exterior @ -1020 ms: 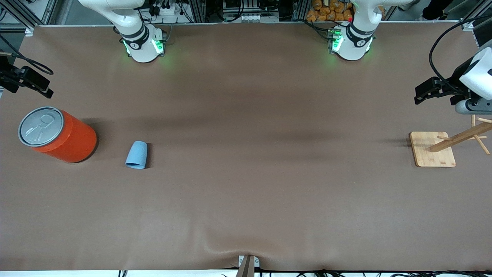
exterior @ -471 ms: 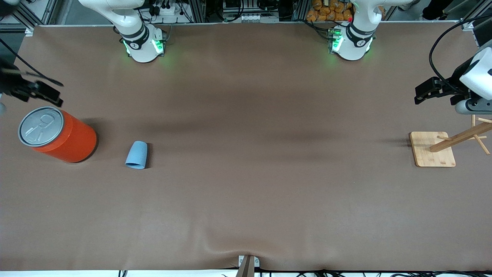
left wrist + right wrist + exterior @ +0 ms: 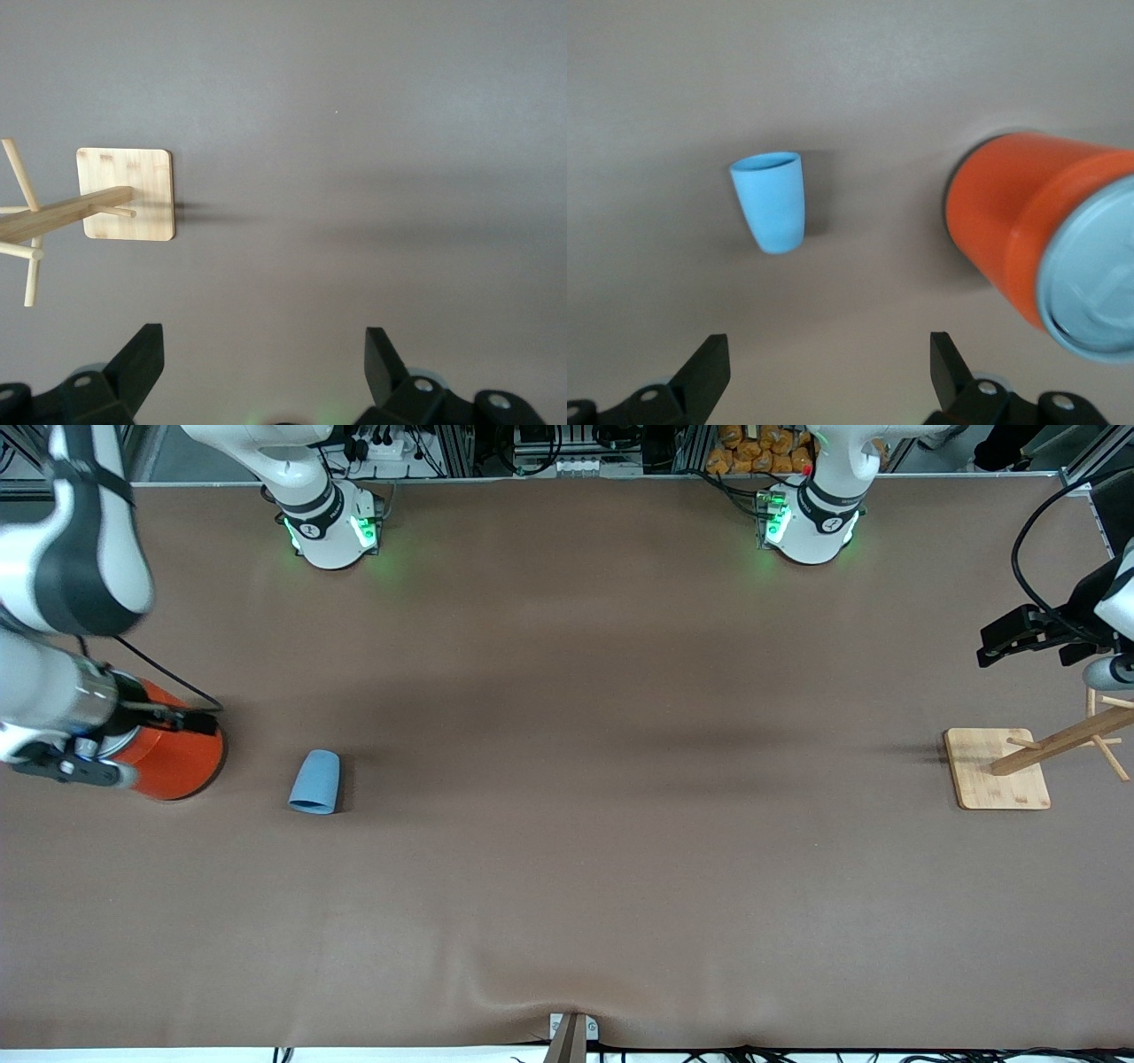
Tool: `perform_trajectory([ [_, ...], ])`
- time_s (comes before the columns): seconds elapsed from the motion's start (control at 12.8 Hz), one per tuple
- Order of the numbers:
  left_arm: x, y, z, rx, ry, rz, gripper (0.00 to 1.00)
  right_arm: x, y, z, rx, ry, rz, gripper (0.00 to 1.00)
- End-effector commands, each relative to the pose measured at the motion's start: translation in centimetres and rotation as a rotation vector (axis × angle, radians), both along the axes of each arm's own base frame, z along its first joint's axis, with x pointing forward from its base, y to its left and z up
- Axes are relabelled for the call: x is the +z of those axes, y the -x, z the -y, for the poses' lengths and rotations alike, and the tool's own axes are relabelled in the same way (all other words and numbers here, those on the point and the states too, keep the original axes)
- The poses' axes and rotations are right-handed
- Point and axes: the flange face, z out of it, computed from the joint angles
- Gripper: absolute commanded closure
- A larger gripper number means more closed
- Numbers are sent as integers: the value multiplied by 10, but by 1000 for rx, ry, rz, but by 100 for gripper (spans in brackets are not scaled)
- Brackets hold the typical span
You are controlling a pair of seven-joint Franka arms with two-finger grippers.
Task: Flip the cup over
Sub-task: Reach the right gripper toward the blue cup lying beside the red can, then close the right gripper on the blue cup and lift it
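Note:
The cup [image 3: 314,781] is small and light blue, and appears to lie on its side on the brown table with its wide mouth toward the front camera. The right wrist view shows the cup [image 3: 771,202] apart from my right gripper [image 3: 828,350], which is open with nothing between its fingers. The right arm [image 3: 53,691] hangs over the orange can at its own end of the table. My left gripper [image 3: 264,341] is open and empty, up over bare table near the wooden rack.
A large orange can [image 3: 173,757] with a grey lid [image 3: 1099,274] stands beside the cup, toward the right arm's end. A wooden peg rack on a square base [image 3: 997,769] stands at the left arm's end, also in the left wrist view [image 3: 126,193].
The right arm has swung in from the table's edge and now covers the can's lid. The left arm has drifted slightly outward. The cup has not moved.

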Motion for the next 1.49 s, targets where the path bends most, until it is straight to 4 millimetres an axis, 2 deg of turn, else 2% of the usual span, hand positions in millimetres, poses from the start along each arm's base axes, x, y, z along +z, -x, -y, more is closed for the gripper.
perform_trajectory([
  [0.0,12,1,-3,-1,12,23,0,-64,24,11,-19,-9,47,0],
  [0.24,13,1,2,-3,12,24,0,-119,39,5,-42,-39,82,0],
  [0.39,11,0,2,4,40,22,0,-144,39,4,-33,-38,82,0],
  [0.55,11,0,-1,-1,40,22,0,-150,34,-25,5,-39,107,0],
  [0.63,11,-1,-6,7,41,21,0,-151,32,-31,21,-41,113,0],
  [0.71,11,-1,-6,8,43,21,0,-162,30,-36,46,-42,100,0],
  [0.86,11,-1,-6,8,41,21,0,-176,26,-59,141,-49,121,0],
  [1.1,11,-1,-7,8,38,21,0,-207,19,-60,251,-56,169,0],
  [1.41,11,-1,-6,11,56,21,0,-233,19,-58,257,-52,181,0],
])
